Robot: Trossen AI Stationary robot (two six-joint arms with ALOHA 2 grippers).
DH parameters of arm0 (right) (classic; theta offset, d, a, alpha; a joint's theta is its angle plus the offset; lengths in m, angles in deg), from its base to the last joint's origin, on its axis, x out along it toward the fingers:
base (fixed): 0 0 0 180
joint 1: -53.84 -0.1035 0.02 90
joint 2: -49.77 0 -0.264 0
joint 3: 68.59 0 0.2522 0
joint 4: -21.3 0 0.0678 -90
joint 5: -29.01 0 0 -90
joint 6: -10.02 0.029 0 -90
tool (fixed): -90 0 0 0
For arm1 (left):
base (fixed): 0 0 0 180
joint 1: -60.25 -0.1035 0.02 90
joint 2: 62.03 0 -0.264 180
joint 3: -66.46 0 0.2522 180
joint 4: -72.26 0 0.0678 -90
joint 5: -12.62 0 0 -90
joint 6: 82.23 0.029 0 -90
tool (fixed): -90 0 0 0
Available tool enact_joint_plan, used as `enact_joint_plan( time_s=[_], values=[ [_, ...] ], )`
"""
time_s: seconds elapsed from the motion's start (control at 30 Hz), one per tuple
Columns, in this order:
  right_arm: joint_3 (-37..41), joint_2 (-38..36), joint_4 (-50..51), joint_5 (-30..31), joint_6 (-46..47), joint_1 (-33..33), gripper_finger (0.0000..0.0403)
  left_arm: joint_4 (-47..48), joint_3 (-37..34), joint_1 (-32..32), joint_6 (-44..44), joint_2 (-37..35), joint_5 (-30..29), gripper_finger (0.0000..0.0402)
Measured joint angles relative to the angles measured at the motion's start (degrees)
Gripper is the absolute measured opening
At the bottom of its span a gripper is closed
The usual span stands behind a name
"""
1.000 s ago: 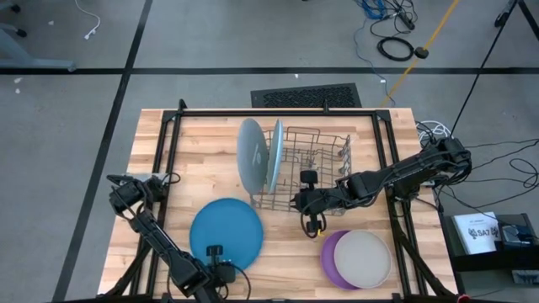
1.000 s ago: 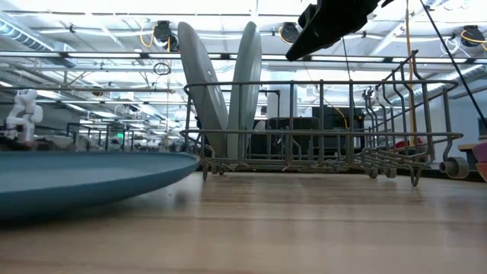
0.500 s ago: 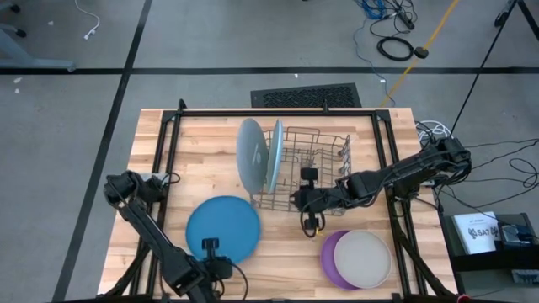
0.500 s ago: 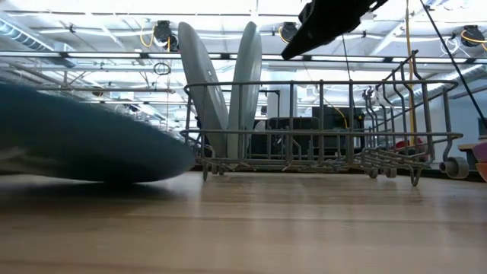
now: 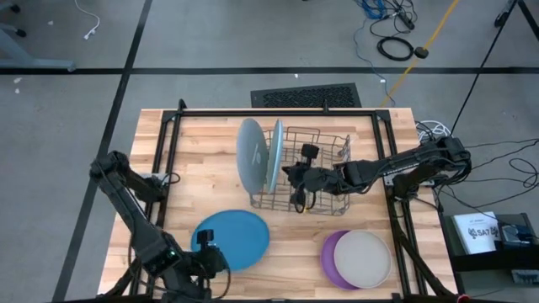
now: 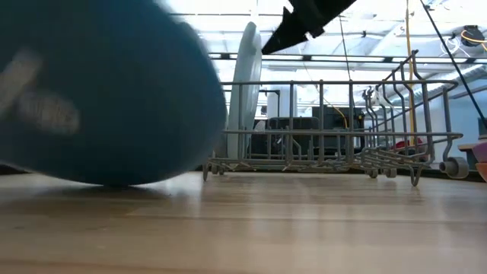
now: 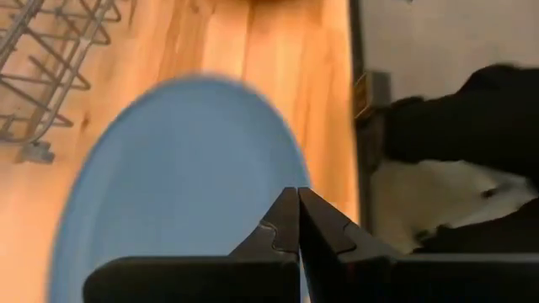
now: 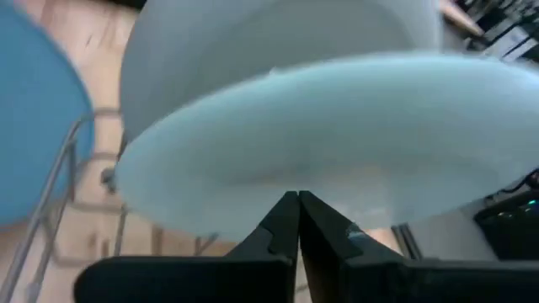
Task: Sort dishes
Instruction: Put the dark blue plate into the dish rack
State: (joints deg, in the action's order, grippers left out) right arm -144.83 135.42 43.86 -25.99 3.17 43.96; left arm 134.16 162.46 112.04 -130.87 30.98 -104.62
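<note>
A: Since a second ago, the darker blue plate is coming up off the table, tilting as the left gripper lifts its near rim. The right gripper is reaching in over the dish rack toward the two standing plates.

B: How are the jaws standing?

A: On the left they are pinching the blue plate's rim. On the right they are pressed together with nothing between them, tips just short of the light blue plate; the grey plate is standing behind it.

B: How will the blue one handle?

A: I'm judging it light, stiff and smooth, so it may be pivoting in a one-point rim grip. A deeper bite on the rim would be steadier.

B: And farther out?

A: A purple plate with a beige-grey one on it is lying at the table's right. Planked wood, bare grey floor, cables beyond.
</note>
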Motion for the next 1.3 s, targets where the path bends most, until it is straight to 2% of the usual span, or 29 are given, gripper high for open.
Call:
enact_joint_plan(
  time_s=[0.17,0.3,0.43,0.63,0.9,1.03,1.3],
  values=[
    [0.00,0.00,-3.63,2.19,-1.05,1.85,0.0002,-3.91,0.06,-0.02,0.30,-4.40,-1.84,0.0001],
    [0.00,-0.02,-5.90,2.22,-2.37,2.90,0.0001,-7.11,0.06,-0.02,4.80,-6.23,-2.86,0.0001],
    [0.00,-0.02,-7.84,0.81,-4.53,3.51,0.0001,-5.50,0.07,-0.11,6.67,-6.30,-1.92,0.0001],
    [0.00,-0.02,-11.09,-2.32,-7.17,4.47,0.0000,-3.18,-0.40,-0.23,8.74,-1.52,-1.26,0.0001],
    [0.00,-0.02,-11.66,-6.47,-6.49,6.36,0.0000,-1.55,-1.05,-1.57,7.02,8.16,4.13,0.0002],
    [0.00,-0.02,-11.74,-8.97,-6.92,6.38,0.0000,-1.69,-1.05,-1.95,6.55,11.97,8.02,0.0033],
    [0.02,1.44,-13.01,-17.85,-8.50,8.47,0.0000,-3.20,-1.05,-2.34,5.49,17.44,12.95,0.0141]
  ],
)
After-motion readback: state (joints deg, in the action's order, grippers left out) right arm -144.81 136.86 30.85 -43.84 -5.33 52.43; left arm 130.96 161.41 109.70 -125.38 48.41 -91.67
